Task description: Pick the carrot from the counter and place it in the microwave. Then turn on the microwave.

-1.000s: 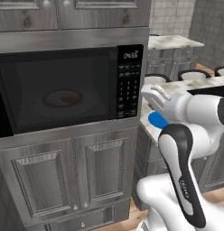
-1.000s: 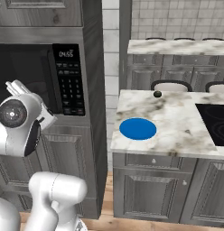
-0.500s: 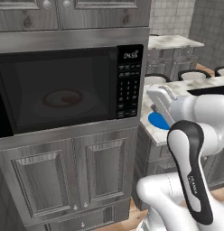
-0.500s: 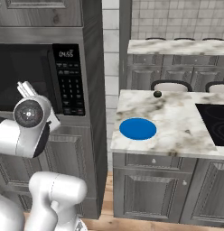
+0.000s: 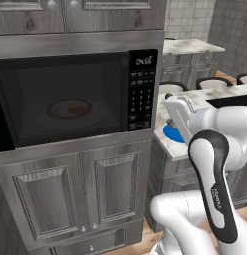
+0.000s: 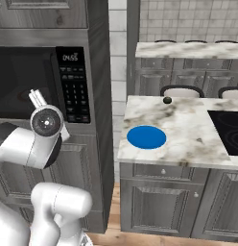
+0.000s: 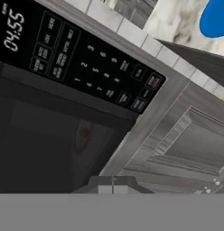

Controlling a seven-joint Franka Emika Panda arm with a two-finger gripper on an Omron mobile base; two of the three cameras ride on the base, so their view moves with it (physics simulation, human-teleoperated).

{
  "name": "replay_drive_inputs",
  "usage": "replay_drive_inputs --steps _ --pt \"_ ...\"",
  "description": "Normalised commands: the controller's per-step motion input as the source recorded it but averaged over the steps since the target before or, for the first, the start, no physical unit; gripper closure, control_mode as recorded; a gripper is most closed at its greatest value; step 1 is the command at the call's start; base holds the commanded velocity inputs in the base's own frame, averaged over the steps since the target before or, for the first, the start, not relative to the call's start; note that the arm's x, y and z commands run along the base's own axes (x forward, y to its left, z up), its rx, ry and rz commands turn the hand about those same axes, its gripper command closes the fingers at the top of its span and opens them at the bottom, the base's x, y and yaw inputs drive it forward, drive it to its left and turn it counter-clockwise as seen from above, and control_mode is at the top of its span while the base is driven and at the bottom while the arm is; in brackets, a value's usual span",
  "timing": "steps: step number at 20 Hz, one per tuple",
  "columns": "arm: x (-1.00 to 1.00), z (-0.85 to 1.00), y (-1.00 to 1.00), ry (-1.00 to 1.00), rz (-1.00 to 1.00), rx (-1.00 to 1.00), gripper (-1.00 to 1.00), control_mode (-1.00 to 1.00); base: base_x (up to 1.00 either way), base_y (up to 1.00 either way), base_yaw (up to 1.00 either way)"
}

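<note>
Currently the carrot (image 5: 71,108) appears as a small orange piece on the turntable behind the dark glass of the microwave (image 5: 75,99); through the tinted door its outline is faint, so this identification is probable, not certain. The door is shut flush with the cabinet face, which suggests the placing step is complete and only the start command remains.

The claw (image 7: 113,186) is closed and empty, its tips pressed together. A closed claw gives a single narrow point, suited to pressing one key without touching its neighbours. In the hand view it faces the microwave front at a roll, below the keypad (image 7: 93,67) and short of contact.

Open room: the keypad lies at the right edge of the microwave, just beside the cabinet side panel. To the right of the panel is a gap, then the worktop (image 6: 188,129) carrying the blue plate (image 6: 146,137) near its left edge. The arm stands between the microwave front and the worktop corner, so sideways travel is limited; the approach straight toward the keypad is unobstructed.
</note>
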Motion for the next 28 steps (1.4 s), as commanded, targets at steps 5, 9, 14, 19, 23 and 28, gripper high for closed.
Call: replay_drive_inputs --steps 5,9,14,19,23,28 --pt "0.06 -0.21 0.0 -0.01 0.0 0.09 1.0 -1.0 0.0 0.0 0.0" --pt "0.07 -0.15 0.0 -0.02 0.0 0.08 1.0 -1.0 0.0 0.0 0.0" --pt "0.09 -0.18 0.03 -0.02 -0.02 0.07 1.0 -1.0 0.0 0.0 0.0" --pt "0.17 -0.25 0.09 0.0 -0.05 0.06 1.0 -1.0 0.0 0.0 0.0" --pt "0.2 -0.22 0.11 0.0 -0.06 0.06 1.0 -1.0 0.0 0.0 0.0" --pt "0.22 -0.23 0.09 0.0 -0.04 0.06 1.0 -1.0 0.0 0.0 0.0"
